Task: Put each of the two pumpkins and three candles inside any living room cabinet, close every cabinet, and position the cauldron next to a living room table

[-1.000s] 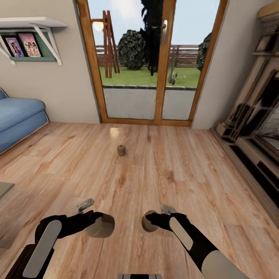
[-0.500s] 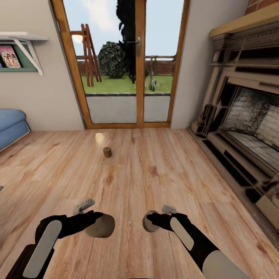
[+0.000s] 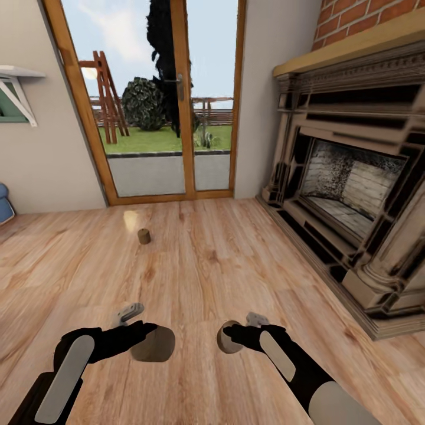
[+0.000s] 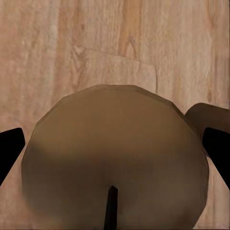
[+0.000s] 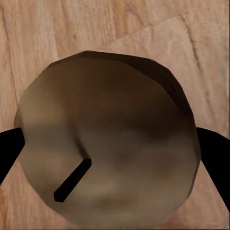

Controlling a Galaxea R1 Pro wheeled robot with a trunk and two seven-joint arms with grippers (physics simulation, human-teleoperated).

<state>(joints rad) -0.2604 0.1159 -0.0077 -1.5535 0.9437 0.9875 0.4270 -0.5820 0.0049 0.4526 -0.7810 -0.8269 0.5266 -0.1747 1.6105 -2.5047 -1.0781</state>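
I hold a candle in each hand above the wood floor. My left gripper (image 3: 144, 334) is shut on a tan candle (image 3: 156, 346); in the left wrist view that candle (image 4: 115, 158) sits between the black fingertips (image 4: 9, 149), wick toward the camera. My right gripper (image 3: 234, 333) is shut on a second candle (image 3: 225, 339), seen close in the right wrist view as a round beige top (image 5: 108, 139) with a dark wick. A third candle (image 3: 143, 236) stands upright on the floor ahead, left of centre. Pumpkins, cabinet, cauldron and table are out of view.
A large stone fireplace (image 3: 348, 189) with a raised hearth edge runs along the right side. Glazed wooden doors (image 3: 159, 106) close off the far wall. A white wall shelf (image 3: 15, 88) and the tip of a blue sofa (image 3: 5, 203) lie at far left.
The view has swung to the right: the fireplace now takes up the right side and the sofa has nearly left the picture. Both grippers hold their candles as before.
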